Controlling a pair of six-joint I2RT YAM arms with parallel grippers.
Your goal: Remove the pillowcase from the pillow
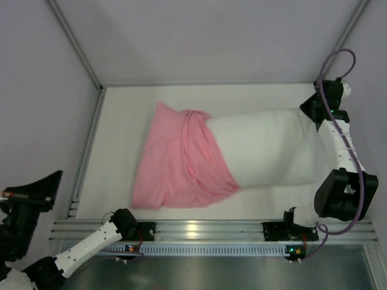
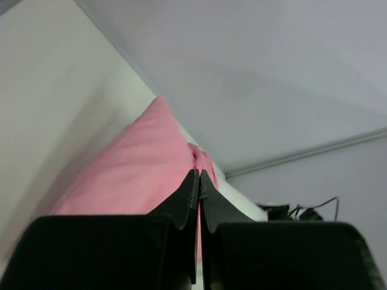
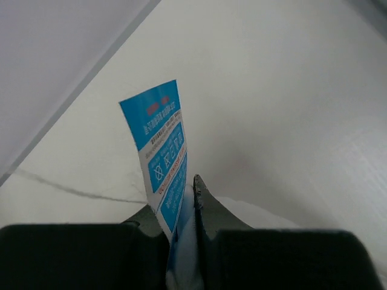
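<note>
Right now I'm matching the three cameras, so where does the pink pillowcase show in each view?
Top external: the pink pillowcase lies left of centre, over the left end of the white pillow.
Left wrist: centre-left, behind the left gripper and its shut fingers.
Right wrist: not in it; only a blue tag pinched in the right gripper.
Shared landmark: the pillow, a white sliver right of the pink in the left wrist view.

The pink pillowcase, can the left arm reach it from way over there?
Probably yes. The left gripper points at the pillowcase with only bare table between them, nothing blocking. Its jaws are shut, so they would need to open first.
</note>
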